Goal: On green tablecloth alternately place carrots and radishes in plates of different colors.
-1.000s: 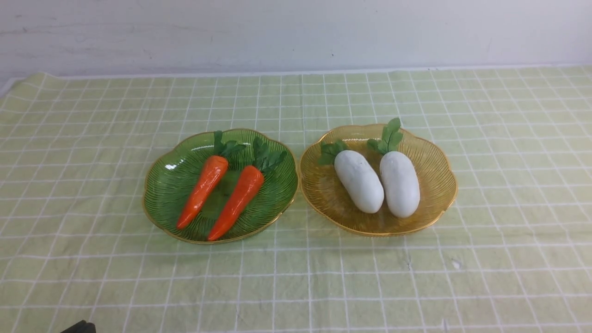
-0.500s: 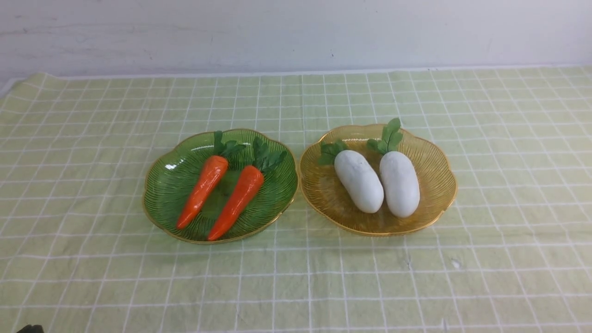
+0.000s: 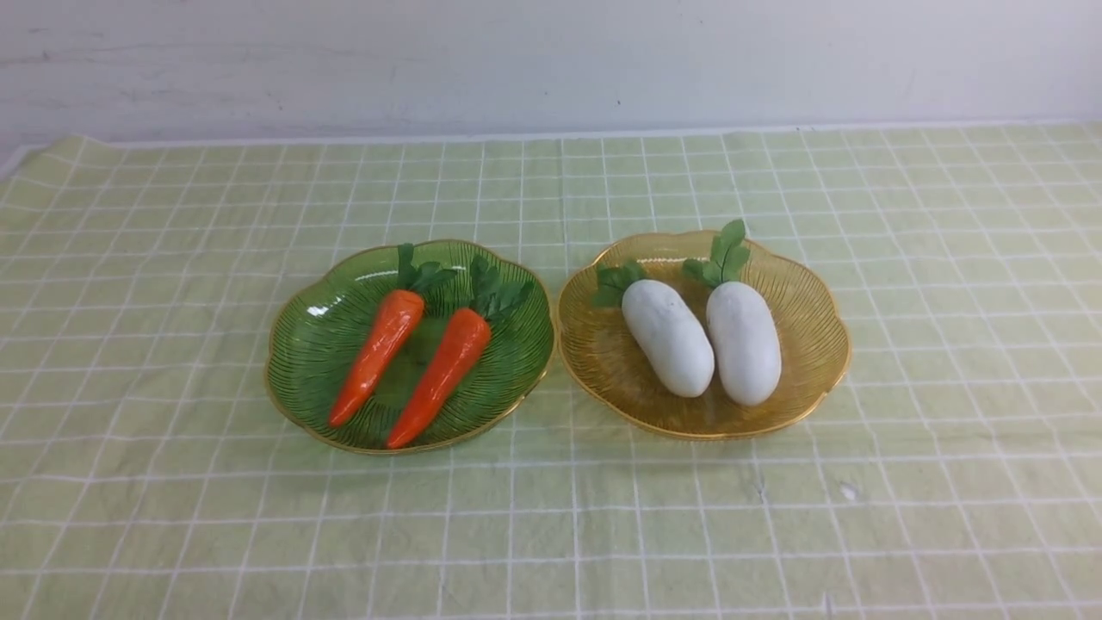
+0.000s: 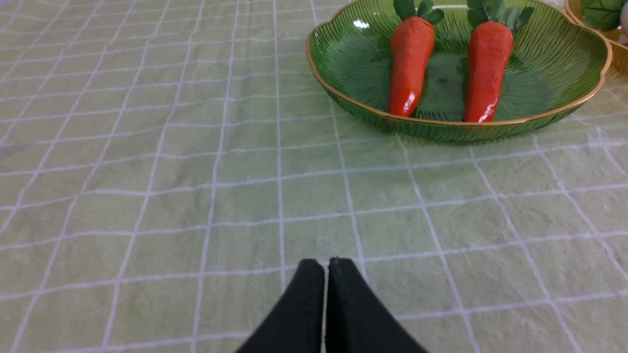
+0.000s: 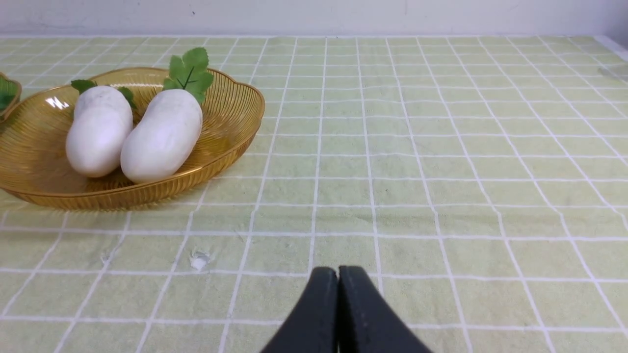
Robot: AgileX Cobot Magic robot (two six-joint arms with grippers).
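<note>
Two orange carrots (image 3: 379, 353) (image 3: 443, 375) lie side by side in the green plate (image 3: 301, 344) left of centre on the green tablecloth (image 3: 603, 517). Two white radishes (image 3: 667, 337) (image 3: 745, 342) lie side by side in the amber plate (image 3: 818, 327) to its right. Neither gripper shows in the front view. In the left wrist view my left gripper (image 4: 326, 262) is shut and empty, low over bare cloth, short of the green plate (image 4: 564, 54) with the carrots (image 4: 409, 63). In the right wrist view my right gripper (image 5: 338, 271) is shut and empty, with the amber plate (image 5: 235, 113) and radishes (image 5: 162, 137) off to one side.
A white wall runs behind the cloth's far edge (image 3: 551, 136). The two plates stand almost touching at mid-table. A small white speck (image 5: 198, 262) marks the cloth near the amber plate.
A dark piece of my left arm at the bottom left of the front view has drawn back out of frame. Plates, carrots and radishes have not moved.
</note>
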